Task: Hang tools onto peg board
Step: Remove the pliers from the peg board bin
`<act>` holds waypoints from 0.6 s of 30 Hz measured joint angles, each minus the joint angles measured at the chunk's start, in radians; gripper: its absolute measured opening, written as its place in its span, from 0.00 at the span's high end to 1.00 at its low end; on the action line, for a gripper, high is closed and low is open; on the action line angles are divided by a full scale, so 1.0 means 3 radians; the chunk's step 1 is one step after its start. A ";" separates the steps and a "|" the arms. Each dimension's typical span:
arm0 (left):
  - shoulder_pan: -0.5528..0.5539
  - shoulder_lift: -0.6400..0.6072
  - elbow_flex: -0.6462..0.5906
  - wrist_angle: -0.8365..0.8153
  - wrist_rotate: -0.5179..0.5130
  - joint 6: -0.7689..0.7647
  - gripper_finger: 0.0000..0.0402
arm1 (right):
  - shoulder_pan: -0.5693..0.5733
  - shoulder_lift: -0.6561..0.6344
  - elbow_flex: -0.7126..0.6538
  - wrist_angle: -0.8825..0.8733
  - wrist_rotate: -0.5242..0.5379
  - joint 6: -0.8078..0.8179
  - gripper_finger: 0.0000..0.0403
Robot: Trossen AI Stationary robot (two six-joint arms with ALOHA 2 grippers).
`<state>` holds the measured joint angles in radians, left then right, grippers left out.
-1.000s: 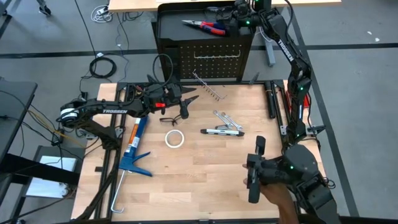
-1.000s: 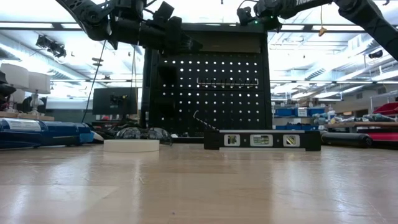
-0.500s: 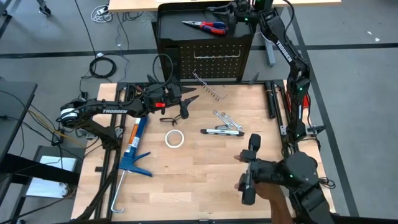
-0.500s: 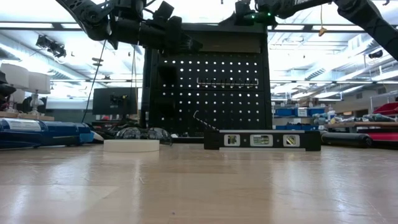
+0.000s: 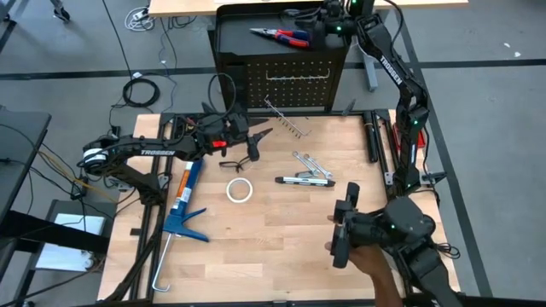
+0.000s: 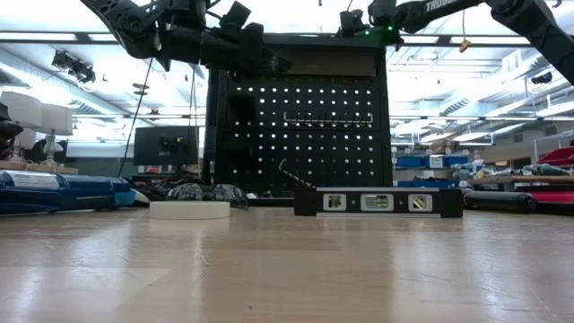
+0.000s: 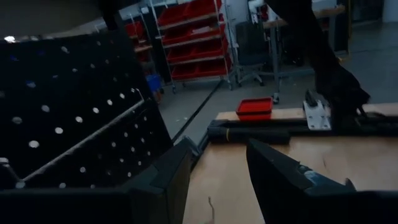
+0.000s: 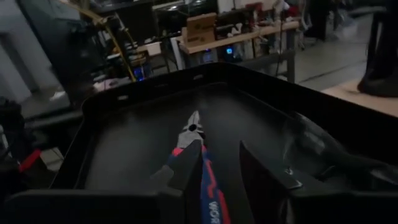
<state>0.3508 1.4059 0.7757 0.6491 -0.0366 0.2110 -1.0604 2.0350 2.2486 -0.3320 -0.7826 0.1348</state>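
Observation:
The peg board (image 5: pixel 286 81) stands upright at the table's far edge, with its black tray top (image 5: pixel 239 43). The red-and-blue-handled pliers (image 5: pixel 279 35) lie flat in the tray. My right gripper (image 5: pixel 320 31) hovers level over the tray, open, with a finger on either side of the pliers' handles (image 8: pixel 208 186). Clear safety glasses (image 8: pixel 311 146) lie in the tray beside it. My left gripper (image 5: pixel 258 139) hangs open above the table in front of the board, nothing between its fingers (image 7: pixel 214 180). Black-framed glasses (image 5: pixel 238 162) lie on the table under it.
On the table lie two silver wrenches (image 5: pixel 312 165), the black-and-silver bar (image 5: pixel 304 180), a white tape roll (image 5: pixel 240 189) and the blue caulking gun (image 5: pixel 183 203). A hook rail (image 5: pixel 284 119) leans at the board's foot. A person's hand holds a dark device (image 5: pixel 375 228) at the near right.
My right gripper has stayed over the tray and opened partway, and the pliers have not moved. The dark device in the person's hand at the near right has shifted slightly left.

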 joint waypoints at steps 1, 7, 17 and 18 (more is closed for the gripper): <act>0.0004 0.0000 0.0000 0.0040 -0.0021 -0.0006 0.60 | -0.0007 0.0000 0.0000 -0.0003 0.0000 0.0051 0.72; 0.0004 0.0000 0.0001 0.0173 -0.0045 -0.0006 0.60 | 0.0009 0.0011 -0.0010 0.0235 -0.0011 0.0015 0.76; 0.0003 0.0000 0.0001 0.0066 -0.0045 -0.0007 0.60 | 0.0054 0.0043 -0.0029 0.0815 -0.0164 -0.0188 0.75; 0.0003 0.0000 0.0001 0.0065 -0.0045 -0.0007 0.60 | 0.0046 0.0043 -0.0035 0.0787 -0.0164 -0.0241 0.75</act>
<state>0.3515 1.4059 0.7761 0.6686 -0.0502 0.2089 -1.0466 2.0480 2.2382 -0.0958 -0.8318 0.0626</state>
